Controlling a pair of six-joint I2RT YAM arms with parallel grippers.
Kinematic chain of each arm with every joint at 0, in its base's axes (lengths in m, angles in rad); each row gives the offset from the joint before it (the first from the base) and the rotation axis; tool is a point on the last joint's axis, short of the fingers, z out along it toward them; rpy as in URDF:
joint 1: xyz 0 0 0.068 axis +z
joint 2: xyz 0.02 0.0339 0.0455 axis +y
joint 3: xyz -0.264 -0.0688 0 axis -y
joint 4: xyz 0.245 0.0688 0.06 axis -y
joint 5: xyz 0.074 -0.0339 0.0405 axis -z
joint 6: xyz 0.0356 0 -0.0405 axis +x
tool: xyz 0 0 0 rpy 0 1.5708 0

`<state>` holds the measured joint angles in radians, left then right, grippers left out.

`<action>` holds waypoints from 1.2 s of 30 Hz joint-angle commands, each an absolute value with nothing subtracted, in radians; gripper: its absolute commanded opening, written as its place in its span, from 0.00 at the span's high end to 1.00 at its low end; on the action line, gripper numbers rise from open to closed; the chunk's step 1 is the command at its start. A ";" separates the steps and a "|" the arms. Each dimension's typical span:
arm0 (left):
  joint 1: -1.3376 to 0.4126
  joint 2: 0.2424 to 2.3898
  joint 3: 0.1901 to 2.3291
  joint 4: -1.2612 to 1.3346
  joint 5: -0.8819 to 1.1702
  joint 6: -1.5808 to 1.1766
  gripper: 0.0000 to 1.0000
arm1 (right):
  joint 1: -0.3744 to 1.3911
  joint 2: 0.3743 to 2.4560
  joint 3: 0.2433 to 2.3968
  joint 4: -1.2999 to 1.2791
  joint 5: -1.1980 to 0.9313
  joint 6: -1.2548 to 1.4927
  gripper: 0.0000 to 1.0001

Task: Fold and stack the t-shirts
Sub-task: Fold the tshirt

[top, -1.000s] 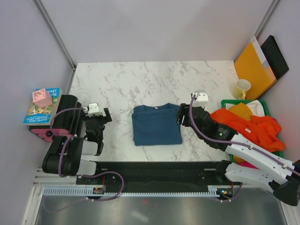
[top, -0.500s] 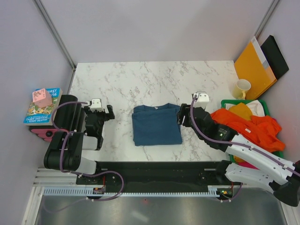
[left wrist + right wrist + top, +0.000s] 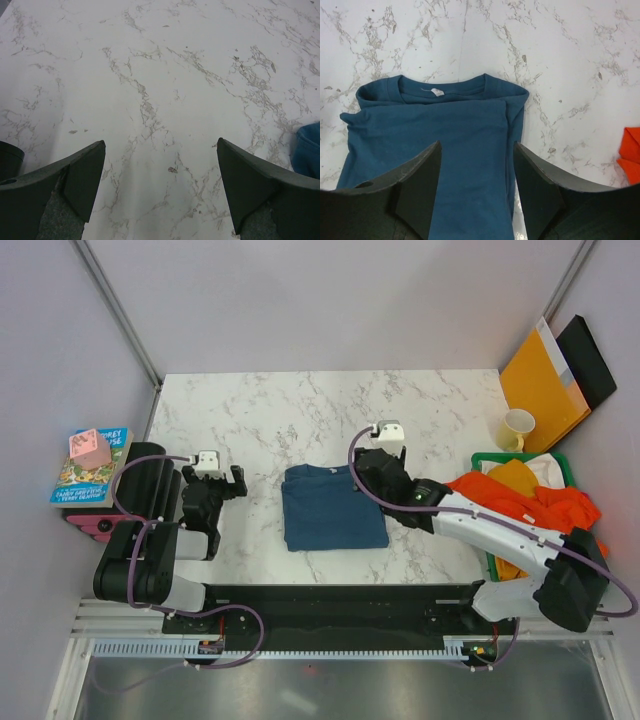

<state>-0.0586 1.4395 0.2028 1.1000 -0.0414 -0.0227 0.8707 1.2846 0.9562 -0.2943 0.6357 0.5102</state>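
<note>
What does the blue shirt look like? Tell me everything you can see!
The blue shirt is a dark teal-blue tee of soft cloth, folded into a neat rectangle with its sleeves tucked in. Its round collar points toward the far side, with a small white label inside the neck. It lies flat on the white marble table. The right gripper hangs open over it, not pinching it.
</note>
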 commanded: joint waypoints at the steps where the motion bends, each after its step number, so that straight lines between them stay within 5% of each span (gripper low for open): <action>1: -0.055 1.434 0.224 1.131 -0.026 -0.002 0.00 | 0.888 1.353 1.107 -0.330 0.718 0.566 0.33; 17: -0.058 1.369 0.224 1.082 0.031 0.037 0.00 | 1.043 1.585 1.341 -0.623 0.894 0.729 0.35; 19: -0.058 1.268 0.370 0.792 0.038 0.067 0.00 | 1.046 1.580 1.310 -0.586 0.873 0.736 0.34; 20: -0.060 1.287 0.471 0.403 -0.036 0.069 0.00 | 1.046 1.580 1.295 -0.569 0.868 0.724 0.34; 23: -0.058 1.426 0.858 -0.177 -0.132 -0.061 0.00 | 1.042 1.603 1.258 -0.532 0.851 0.698 0.33; 30: -0.098 1.352 1.061 -0.604 0.409 -0.002 0.00 | 0.977 1.608 1.117 -0.398 0.717 0.698 0.32; 36: -0.207 1.331 1.167 -0.709 0.394 0.025 0.00 | 0.966 1.675 1.088 -0.341 0.678 0.690 0.32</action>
<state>-0.1852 1.3602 1.0698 -0.5270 0.2935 -0.0067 0.9627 1.6371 1.0874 -0.4282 0.7246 0.6918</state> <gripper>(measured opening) 0.993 0.676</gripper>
